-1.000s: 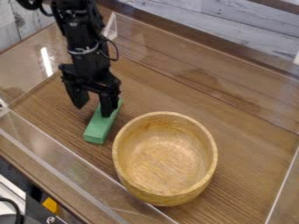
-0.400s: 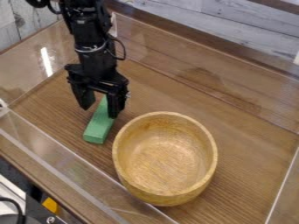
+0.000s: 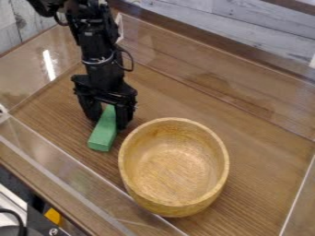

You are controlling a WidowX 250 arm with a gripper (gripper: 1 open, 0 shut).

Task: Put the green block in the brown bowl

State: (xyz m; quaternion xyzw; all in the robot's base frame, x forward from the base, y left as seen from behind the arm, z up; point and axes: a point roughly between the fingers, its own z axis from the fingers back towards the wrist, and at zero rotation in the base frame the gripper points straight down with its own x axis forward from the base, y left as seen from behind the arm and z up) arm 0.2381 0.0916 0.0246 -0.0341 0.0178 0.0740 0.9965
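Wooden surface (image 3: 234,101), brown bowl (image 3: 174,165), green block (image 3: 106,132) lying just left of the bowl.
The gripper (image 3: 106,111) hangs over the block's far end, fingers (image 3: 88,107) spread wide, holding nothing; the block looks light, rigid, best pinched across its narrow sides.

- The black gripper (image 3: 106,112) points straight down, jaws spread wide, straddling the far end of the green block (image 3: 106,133).
- The block lies flat on the wooden table (image 3: 209,92), just left of the brown bowl (image 3: 174,165).
- The bowl sits upright, empty.
- Clear acrylic walls (image 3: 37,147) border the table.
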